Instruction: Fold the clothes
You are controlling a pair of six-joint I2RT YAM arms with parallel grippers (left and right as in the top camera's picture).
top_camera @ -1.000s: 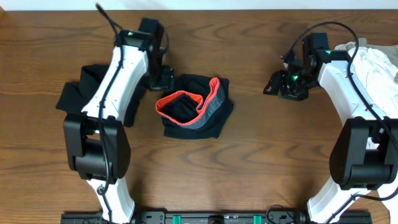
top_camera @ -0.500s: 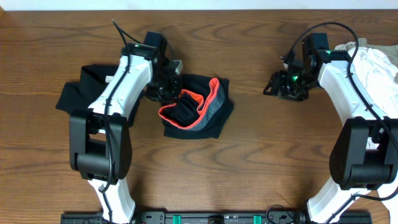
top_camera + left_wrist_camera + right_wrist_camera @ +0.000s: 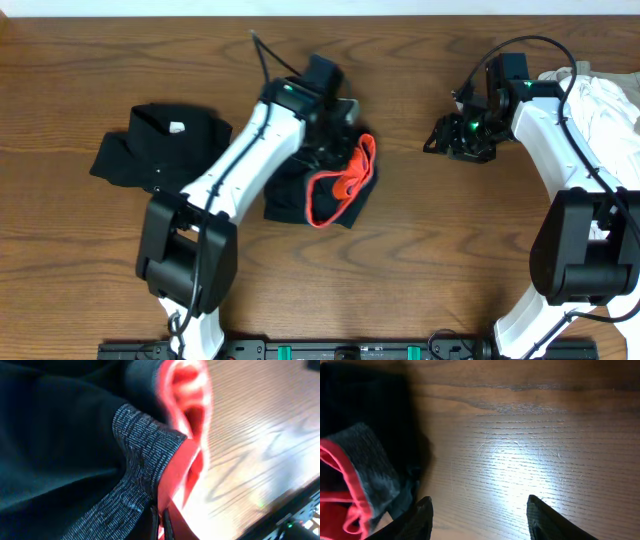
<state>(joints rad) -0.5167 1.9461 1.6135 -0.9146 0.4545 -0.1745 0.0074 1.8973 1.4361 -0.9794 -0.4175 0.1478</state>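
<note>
The trousers (image 3: 290, 195) lie in a loose bundle at mid-table, slightly left of centre, on the wooden table (image 3: 400, 270). The fabric is dark navy-black, soft and creased, not laid flat. The waistband (image 3: 345, 180) is on the bundle's right side, drawn up into a narrow, twisted loop. Its inner face is orange-red and its outer face is a speckled grey knit. The left wrist view shows this closely: grey ribbing (image 3: 135, 460) runs beside the bright orange-red edge (image 3: 190, 415), with dark cloth (image 3: 50, 435) filling the left of the frame. No logo can be made out.

The left gripper (image 3: 338, 150) reaches over the top of the bundle. Its jaws are together, clamped on the waistband at the seam between grey and red, as seen at the bottom of the left wrist view (image 3: 161, 524).

The right gripper (image 3: 440, 138) sits well apart from the trousers, to their right. Its jaws stand apart with only bare tabletop between them (image 3: 480, 520). The near edge of the bundle shows at the left of its view (image 3: 365, 410).

A black shirt (image 3: 150, 150) with a small white label lies crumpled towards the left edge of the table. A heap of white and beige garments (image 3: 600, 100) sits at the far right edge, beside the right arm.
</note>
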